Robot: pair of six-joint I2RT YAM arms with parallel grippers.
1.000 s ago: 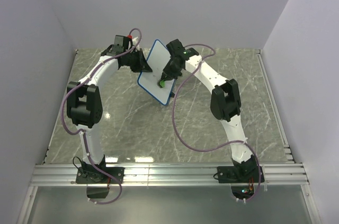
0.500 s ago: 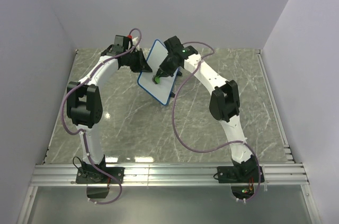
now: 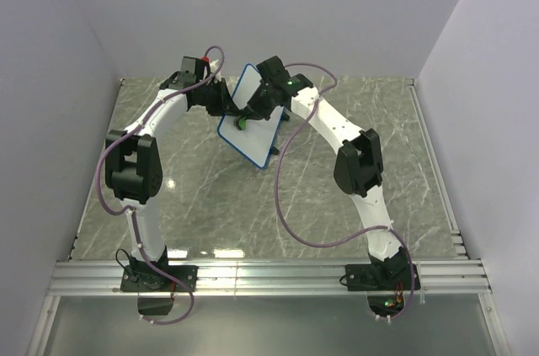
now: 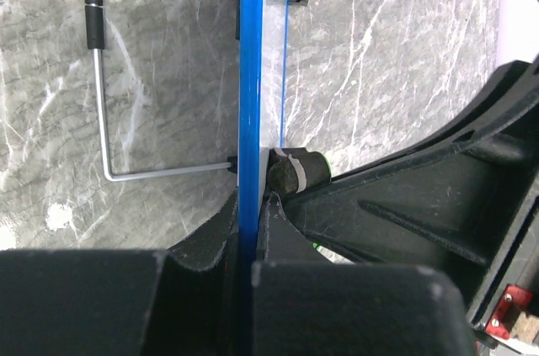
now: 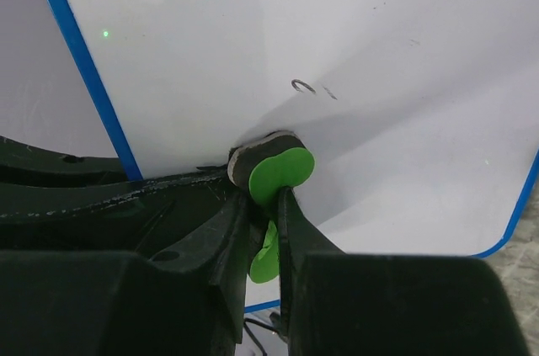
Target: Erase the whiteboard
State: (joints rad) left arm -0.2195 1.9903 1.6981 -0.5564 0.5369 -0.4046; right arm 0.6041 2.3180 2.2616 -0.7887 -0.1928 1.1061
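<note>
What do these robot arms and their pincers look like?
The left arm and right arm are white tubes with bulky black joints, each trailed by a mauve cable. The left gripper and right gripper are black, two-fingered.

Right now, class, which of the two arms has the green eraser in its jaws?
The right arm: its jaws pinch the green eraser against the whiteboard face. The left arm only clamps the board's blue rim in its jaws.
</note>
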